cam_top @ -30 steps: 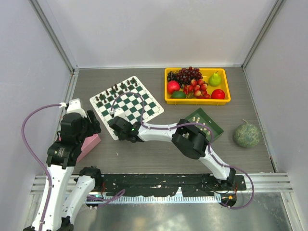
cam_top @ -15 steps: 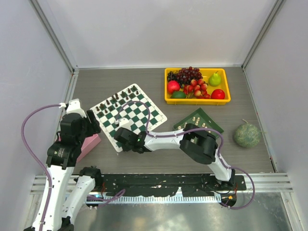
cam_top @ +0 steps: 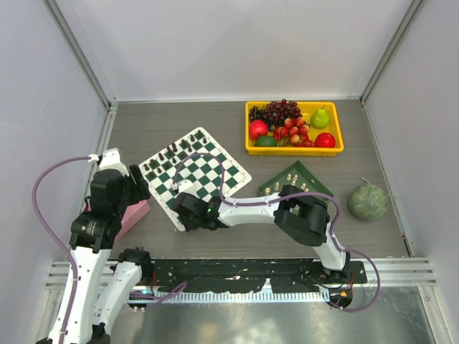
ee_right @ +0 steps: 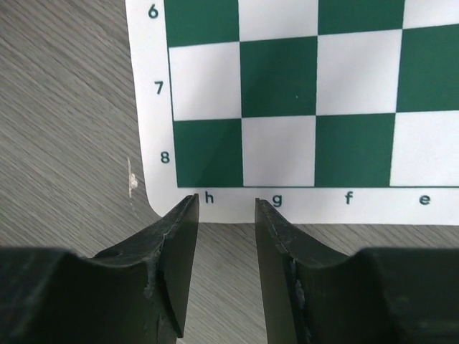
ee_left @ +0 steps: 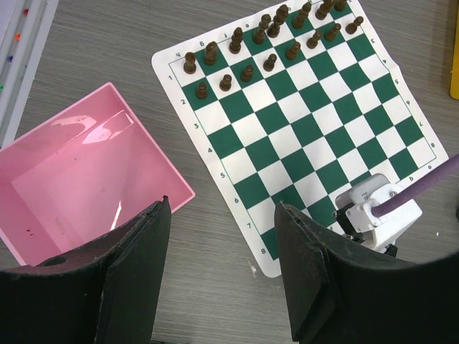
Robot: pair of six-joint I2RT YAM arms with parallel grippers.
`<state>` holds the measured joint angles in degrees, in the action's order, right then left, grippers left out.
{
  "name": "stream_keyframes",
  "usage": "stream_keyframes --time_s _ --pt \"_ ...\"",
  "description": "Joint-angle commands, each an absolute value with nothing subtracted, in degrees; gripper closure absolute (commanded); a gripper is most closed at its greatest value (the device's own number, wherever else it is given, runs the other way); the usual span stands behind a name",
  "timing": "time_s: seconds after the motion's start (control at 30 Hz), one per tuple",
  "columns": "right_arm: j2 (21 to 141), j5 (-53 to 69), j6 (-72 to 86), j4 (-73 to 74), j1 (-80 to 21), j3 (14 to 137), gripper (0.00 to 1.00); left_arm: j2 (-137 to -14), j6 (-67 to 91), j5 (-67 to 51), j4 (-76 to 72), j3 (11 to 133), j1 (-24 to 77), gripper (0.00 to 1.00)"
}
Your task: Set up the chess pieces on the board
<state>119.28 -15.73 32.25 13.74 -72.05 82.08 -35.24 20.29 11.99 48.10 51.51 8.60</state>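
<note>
Overhead view with two wrist views, read from left to right.

**Left:** the left claw (ee_left: 222, 208) hangs released, its fingers wide apart with nothing between them. It is above the 12 o'clock end of an empty pink box (cam_top: 133, 213).

**Centre:** the board (cam_top: 222, 169) lies askew. Dark pieces (cam_top: 171, 152) stand in two rows along its 10 o'clock edge, and the rows toward 5 o'clock are bare. The right claw (ee_right: 224, 204) is poised over the board's 7 o'clock corner. Its fingers are slightly parted and grasp nothing.

**Right of centre:** the cream pieces (cam_top: 290, 177) stand on a dark green tray (cam_top: 320, 189) at 3 o'clock of the board. The right arm partly hides them, and none of them is on the board.

**Right:** a yellow bin of fruit (cam_top: 287, 150) sits at 1 o'clock of the board. A green melon (cam_top: 368, 201) sits near the wall at 4 o'clock.

**Step in hand:** judged to be settling the board's position, before any cream piece has been carried over.

**Next move:** the right claw probably has to lift clear, swing toward 3 o'clock and pinch one small piece upright. It must not knock that piece's neighbours, so a narrow, well-centred grip is needed.

**Surface and room:** a grey wood-grain tabletop enclosed by plain pale walls. A metal rail runs along its 6 o'clock edge.
</note>
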Motion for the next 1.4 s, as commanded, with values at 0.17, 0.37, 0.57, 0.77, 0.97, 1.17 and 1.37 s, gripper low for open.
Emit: stream_keyframes --time_s 0.17,0.37,0.57,0.77,0.97,1.17,1.37 --pt "110.4 -18.9 28.6 16.3 -68.6 82.0 0.53 -35.2 19.5 11.7 46.9 52.0 8.3 0.34" --pt "109.0 -19.3 28.0 16.0 -63.3 78.3 0.52 -35.7 19.3 11.1 46.8 52.3 8.3 0.33" --pt "109.3 -19.7 26.8 15.1 -58.6 75.2 0.51 -34.9 19.4 9.9 46.6 51.9 8.3 0.32" --pt "110.5 -20.2 25.6 14.6 -55.9 73.7 0.51 -35.5 19.1 9.8 46.6 52.4 8.3 0.32" --pt "112.8 -20.0 24.1 14.2 -55.3 74.3 0.51 -35.5 19.2 9.4 46.3 51.9 8.3 0.32" --pt "112.7 -19.1 24.3 14.4 -55.3 73.0 0.51 -35.2 19.1 9.5 46.3 51.5 8.2 0.32" --pt "110.0 -17.7 26.0 13.5 -55.5 68.0 0.52 -35.2 19.3 9.0 46.1 51.0 8.3 0.32"
